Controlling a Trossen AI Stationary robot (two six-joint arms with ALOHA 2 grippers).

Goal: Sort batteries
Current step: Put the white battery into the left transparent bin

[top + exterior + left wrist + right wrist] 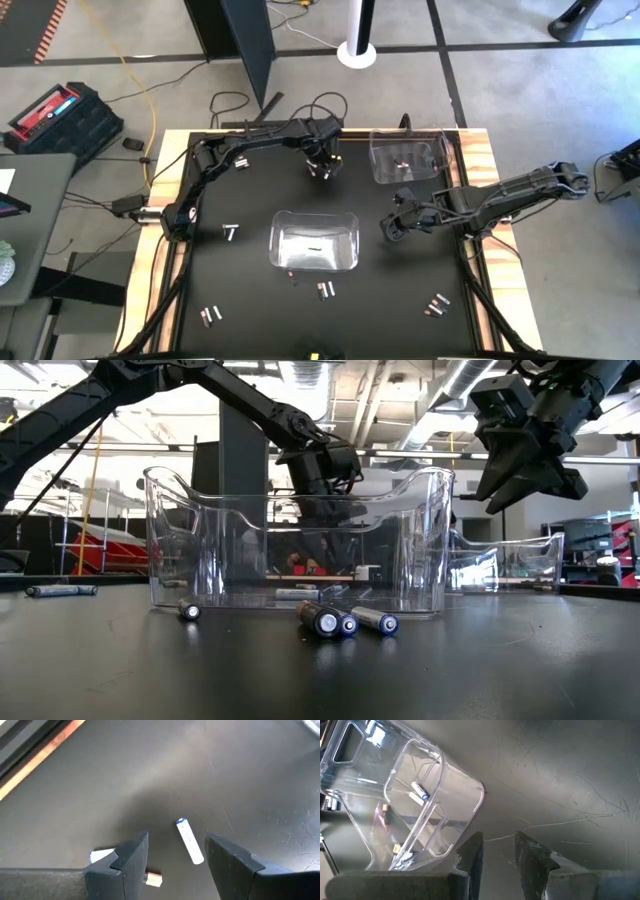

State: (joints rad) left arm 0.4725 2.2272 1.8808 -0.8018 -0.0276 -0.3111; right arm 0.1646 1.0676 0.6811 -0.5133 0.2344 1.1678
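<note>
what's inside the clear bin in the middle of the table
The middle bin holds one silvery battery lying flat; glare on its walls may hide others.

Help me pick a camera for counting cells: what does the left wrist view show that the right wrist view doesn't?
Only the left wrist view: the open left gripper above a silvery-white cylindrical battery lying loose on the dark table, with two more cells partly hidden behind one finger.

Only the right wrist view: the right gripper, empty, beside a clear rectangular plastic bin holding a few cells.

Both: the bare dark tabletop and that arm's own two fingers.
</note>
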